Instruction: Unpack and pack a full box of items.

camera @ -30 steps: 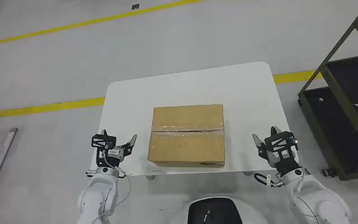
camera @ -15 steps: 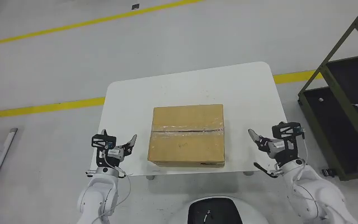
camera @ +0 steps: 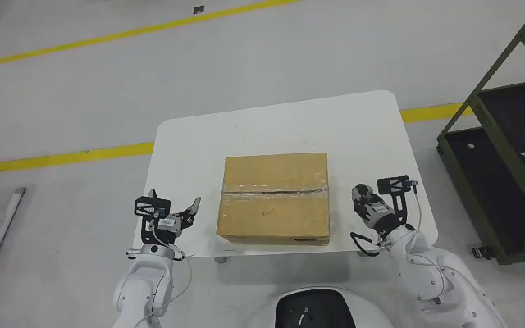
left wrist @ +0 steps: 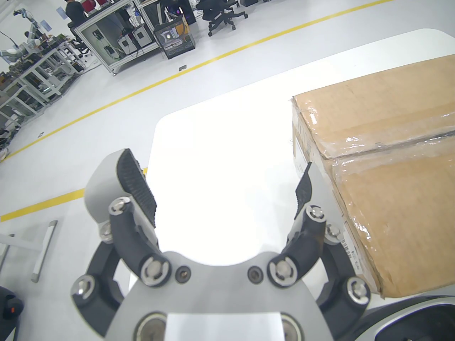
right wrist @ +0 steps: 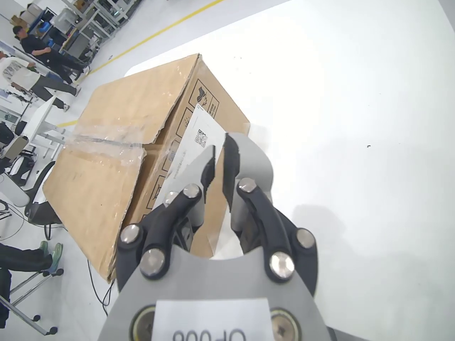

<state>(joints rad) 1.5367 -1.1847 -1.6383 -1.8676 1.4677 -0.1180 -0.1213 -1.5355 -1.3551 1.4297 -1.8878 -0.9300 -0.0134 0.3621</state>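
Hovering at the near edge of the table (camera: 361, 131), your left gripper (left wrist: 220, 175) has its jaws spread wide and empty. Your right gripper (right wrist: 219, 159) has them almost pressed together, gripping nothing. Between them the taped-shut box (camera: 275, 197) sits mid-table.

The right gripper (right wrist: 220, 164) has its fingers (right wrist: 236, 157) drawn close together, with only a thin slit between the pads and nothing in it. Just ahead of the tips stands the cardboard box (right wrist: 106, 164), and its side wall bearing a white label (right wrist: 193, 140) faces them. The tips do not touch that wall. Clear tape (right wrist: 103, 141) seals the top seam, and the flap edge (right wrist: 160, 133) nearest the gripper is ragged. The bare white table (right wrist: 337, 108) spreads out beside the fingers and beyond.
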